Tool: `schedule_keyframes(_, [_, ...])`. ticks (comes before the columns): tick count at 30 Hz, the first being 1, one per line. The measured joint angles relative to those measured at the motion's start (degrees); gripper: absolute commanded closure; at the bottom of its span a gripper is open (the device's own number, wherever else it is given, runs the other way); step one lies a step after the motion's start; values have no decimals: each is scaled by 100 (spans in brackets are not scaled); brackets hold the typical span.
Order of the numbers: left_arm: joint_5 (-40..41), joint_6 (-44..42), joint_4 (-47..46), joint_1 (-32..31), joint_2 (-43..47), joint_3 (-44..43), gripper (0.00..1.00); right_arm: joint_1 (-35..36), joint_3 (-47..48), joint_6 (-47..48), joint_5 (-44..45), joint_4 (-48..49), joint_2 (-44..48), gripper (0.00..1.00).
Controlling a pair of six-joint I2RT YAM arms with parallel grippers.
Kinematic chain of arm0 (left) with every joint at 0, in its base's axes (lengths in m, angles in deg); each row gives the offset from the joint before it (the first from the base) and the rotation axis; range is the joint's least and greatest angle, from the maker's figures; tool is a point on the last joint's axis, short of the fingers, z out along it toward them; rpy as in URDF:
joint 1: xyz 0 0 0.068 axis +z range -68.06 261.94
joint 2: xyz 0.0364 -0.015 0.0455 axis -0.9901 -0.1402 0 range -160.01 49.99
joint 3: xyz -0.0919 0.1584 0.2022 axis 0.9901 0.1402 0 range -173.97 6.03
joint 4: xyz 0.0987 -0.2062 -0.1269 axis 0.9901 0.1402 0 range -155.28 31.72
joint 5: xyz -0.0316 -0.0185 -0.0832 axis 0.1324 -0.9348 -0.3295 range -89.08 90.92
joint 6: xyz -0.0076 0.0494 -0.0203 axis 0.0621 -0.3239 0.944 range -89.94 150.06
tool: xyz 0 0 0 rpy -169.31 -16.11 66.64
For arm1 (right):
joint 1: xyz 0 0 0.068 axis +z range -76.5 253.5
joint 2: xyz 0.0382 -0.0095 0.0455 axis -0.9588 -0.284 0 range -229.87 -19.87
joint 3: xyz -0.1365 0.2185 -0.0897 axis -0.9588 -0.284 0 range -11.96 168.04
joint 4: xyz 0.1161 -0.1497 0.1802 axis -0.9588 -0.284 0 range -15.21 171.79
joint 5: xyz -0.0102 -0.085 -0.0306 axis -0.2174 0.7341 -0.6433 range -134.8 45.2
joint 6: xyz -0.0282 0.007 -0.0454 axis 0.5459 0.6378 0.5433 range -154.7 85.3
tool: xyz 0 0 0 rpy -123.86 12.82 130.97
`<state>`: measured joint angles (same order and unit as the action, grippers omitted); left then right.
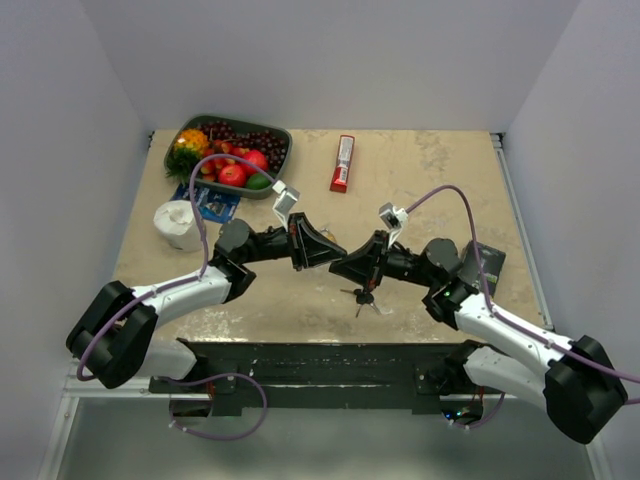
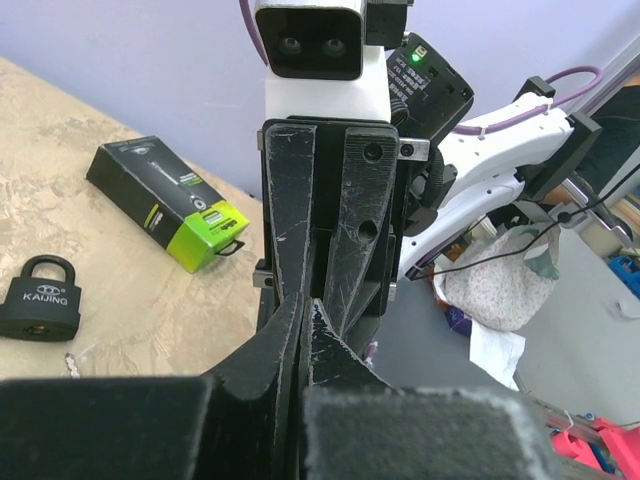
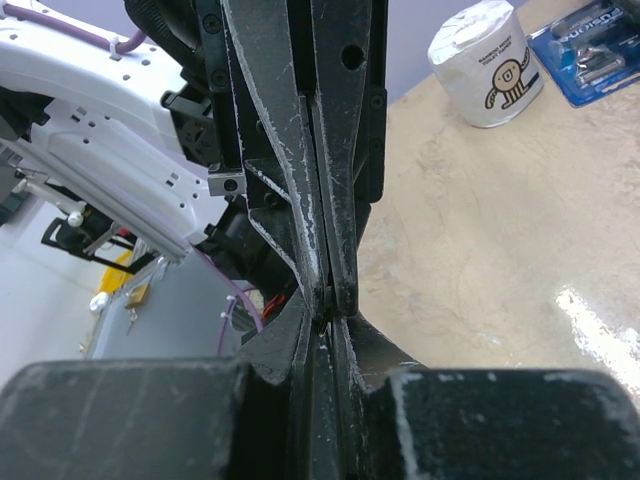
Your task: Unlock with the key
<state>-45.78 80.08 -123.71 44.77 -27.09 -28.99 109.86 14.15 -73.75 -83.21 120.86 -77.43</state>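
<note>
Both arms are nose to nose over the middle of the table [image 1: 440, 180]. The left gripper [image 1: 328, 257] has its fingers pressed flat together, and the right gripper [image 1: 346, 266] is squeezed tight too, tip against tip. The key [image 1: 362, 295] bunch sits at about 5 o'clock from where the tips meet, just under the right wrist. Honestly I can't tell from the overhead shot whether it's dangling off something or lying on the tabletop, and the left wrist cam shows only a key's tip.

Stuff I'd worry about:
- If a blade or the ring is only pinched by a sliver between those tips, any pull apart drops the bunch and it lands however it likes.
- The ring lets the spare keys swing, so the blade could twist off line.
- The black padlock [image 2: 40, 298] lies flat and loose at 9 o'clock in the left wrist view, near the green and black box [image 2: 165, 203]. Nothing's holding it, so poking a key in will probably just shove it across the table.
</note>
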Motion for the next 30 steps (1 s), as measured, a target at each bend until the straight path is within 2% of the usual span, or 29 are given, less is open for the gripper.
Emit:
schedule_keyframes(2, [7, -28, 61, 0, 4, 0, 100, 2, -39, -4, 50, 11, 39, 100])
schedule_keyframes(3, [15, -55, 81, -2, 13, 0, 95, 4, -59, -4, 63, 9, 61, 100])
schedule_keyframes(4, [37, -118, 125, -13, 31, 0, 80, 9, -85, -7, 107, 9, 92, 100])
schedule_keyframes(5, [59, -170, 192, -20, 59, 0, 70, 20, -109, -9, 153, 9, 120, 100])
schedule_keyframes(6, [76, -247, 262, -33, 94, 0, 50, 31, -129, -7, 177, 4, 149, 100])
schedule_keyframes(8, [153, -404, 417, -33, 164, 0, 36, 28, -164, 2, 249, -2, 223, 100])
schedule_keyframes(9, [188, -455, 483, -15, 197, 0, 24, 26, -184, 4, 319, -4, 260, 100])
schedule_keyframes(12, [302, -627, 737, -4, 284, -2, 8, 13, -205, 24, 494, -26, 332, 100])
schedule_keyframes(15, [428, -791, 940, -4, 321, -31, 3, 7, -205, 87, 667, -118, 365, 100])
schedule_keyframes(20, [1056, -1311, 1659, -7, 557, -240, 2, -17, -203, 282, 1064, -511, 376, 100])
schedule_keyframes(23, [1950, -1641, 2151, -46, 927, -262, 2, -79, -192, 411, 1502, -977, 400, 100])
schedule_keyframes(26, [3174, -1926, 2680, -146, 1364, -275, 2, -164, -179, 516, 1937, -1449, 549, 100])
schedule_keyframes(30, [4511, -2070, 3397, -345, 1410, -442, 4, -219, -81, 678, 2450, -1989, 870, 100])
